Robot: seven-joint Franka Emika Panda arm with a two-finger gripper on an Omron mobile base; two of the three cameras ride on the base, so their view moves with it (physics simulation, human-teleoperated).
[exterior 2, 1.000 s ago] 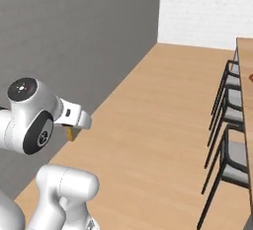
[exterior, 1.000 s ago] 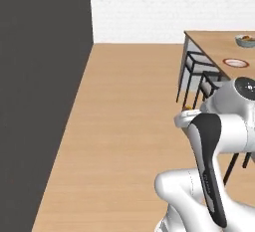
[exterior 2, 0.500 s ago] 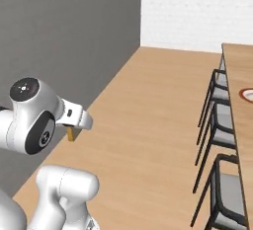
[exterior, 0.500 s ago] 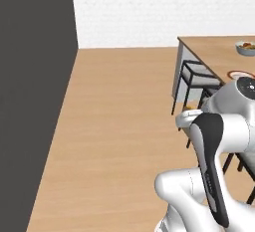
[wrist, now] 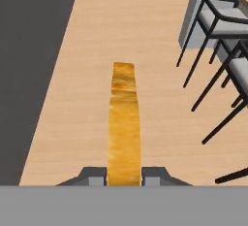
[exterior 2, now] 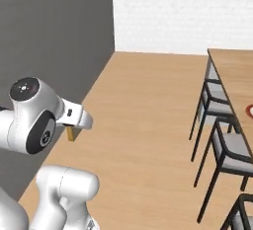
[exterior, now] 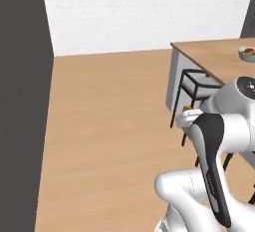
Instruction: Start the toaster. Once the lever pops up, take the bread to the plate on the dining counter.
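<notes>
In the hand view my gripper point(wrist: 124, 175) is shut on the bread point(wrist: 124, 123), a tan-orange slice seen edge-on that sticks out ahead over the wood floor. The right base view shows the bread point(exterior 2: 71, 134) as a small tan piece under the white hand. The dining counter point(exterior: 211, 57), light wood, stands to the right, and its edge runs down the right base view point(exterior 2: 236, 73). A red-brown sliver of the plate point(exterior 2: 249, 110) shows at the right border. The toaster is out of view.
Dark-framed stools point(exterior 2: 220, 108) line the counter's near side, and they also appear in the hand view point(wrist: 218, 24). A pale bowl of fruit point(exterior: 247, 53) sits on the counter. A dark wall point(exterior: 22, 101) runs along the left. Open wood floor point(exterior: 109, 116) lies between wall and stools.
The whole picture has shifted in both base views, so the base has moved: the dark wall and the counter have slid across the frames. The bread stays in the shut gripper.
</notes>
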